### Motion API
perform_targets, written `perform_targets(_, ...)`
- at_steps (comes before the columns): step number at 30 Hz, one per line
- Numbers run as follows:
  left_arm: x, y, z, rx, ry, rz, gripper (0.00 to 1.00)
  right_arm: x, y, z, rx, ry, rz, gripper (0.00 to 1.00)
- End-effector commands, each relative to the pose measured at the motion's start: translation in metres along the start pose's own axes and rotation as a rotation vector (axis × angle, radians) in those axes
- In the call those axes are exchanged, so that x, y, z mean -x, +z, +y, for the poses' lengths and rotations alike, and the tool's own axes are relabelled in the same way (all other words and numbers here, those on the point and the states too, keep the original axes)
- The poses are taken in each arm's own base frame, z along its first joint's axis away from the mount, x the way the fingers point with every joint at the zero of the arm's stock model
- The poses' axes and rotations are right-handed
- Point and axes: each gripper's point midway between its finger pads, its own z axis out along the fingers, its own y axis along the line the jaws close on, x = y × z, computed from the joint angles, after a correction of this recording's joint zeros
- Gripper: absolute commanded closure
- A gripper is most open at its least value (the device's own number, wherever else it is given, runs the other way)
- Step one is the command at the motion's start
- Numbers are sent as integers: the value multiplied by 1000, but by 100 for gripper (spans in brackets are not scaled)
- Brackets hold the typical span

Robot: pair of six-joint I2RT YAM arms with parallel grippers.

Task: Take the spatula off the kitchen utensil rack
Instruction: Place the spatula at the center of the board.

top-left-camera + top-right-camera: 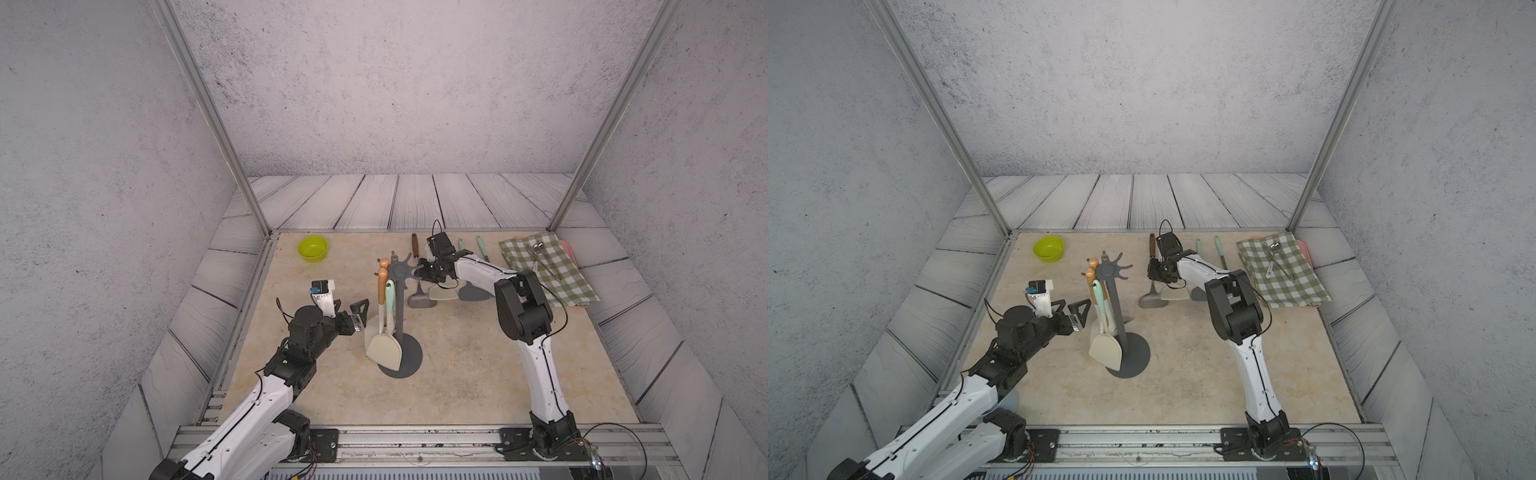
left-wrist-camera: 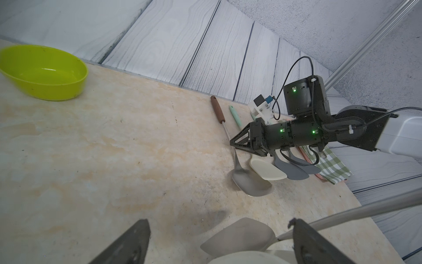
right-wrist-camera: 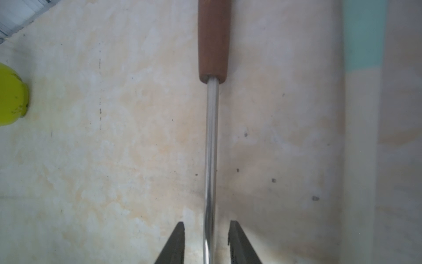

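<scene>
The dark grey kitchen utensil rack (image 1: 399, 307) (image 1: 1116, 307) stands mid-table. Spatulas with cream blades (image 1: 384, 349) (image 1: 1105, 351) hang from its left prongs. My left gripper (image 1: 359, 318) (image 1: 1079, 316) (image 2: 219, 222) is open just left of them, holding nothing; the hanging blades (image 2: 239, 235) show ahead of its fingers. A steel spatula with a brown handle (image 1: 414, 245) (image 1: 1153, 245) (image 2: 249, 180) (image 3: 211, 148) lies flat on the table behind the rack. My right gripper (image 1: 424, 270) (image 1: 1152, 270) (image 2: 231, 142) (image 3: 205, 222) is open astride its shaft, with a gap on each side.
A cream spatula (image 1: 442, 293) and a dark grey one (image 1: 473, 293) lie beside the steel one. A green bowl (image 1: 313, 248) (image 1: 1049, 248) (image 2: 43, 70) sits at the back left. A checked cloth (image 1: 548, 266) (image 1: 1283, 270) with a spoon lies at the back right.
</scene>
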Motion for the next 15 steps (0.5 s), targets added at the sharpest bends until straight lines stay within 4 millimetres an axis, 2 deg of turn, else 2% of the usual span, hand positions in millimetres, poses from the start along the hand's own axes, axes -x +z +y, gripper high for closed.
perform_targets(1,2,-8,-8,-37,4,-13,1,15,-34,16,9,-44,-52,62)
perform_targets(4,9,-18,-13,-60,8,-53,1,22,-59,27,40,-65,-94,59)
perform_targets(9,21,-37,-29,-128,-5,-104,1,25,-116,44,90,-130,-172,52)
perform_targets(12,28,-50,-40,-183,-8,-144,1,19,-155,50,107,-186,-218,45)
perform_targets(15,33,-61,-50,-232,-8,-177,1,7,-193,48,97,-237,-260,43)
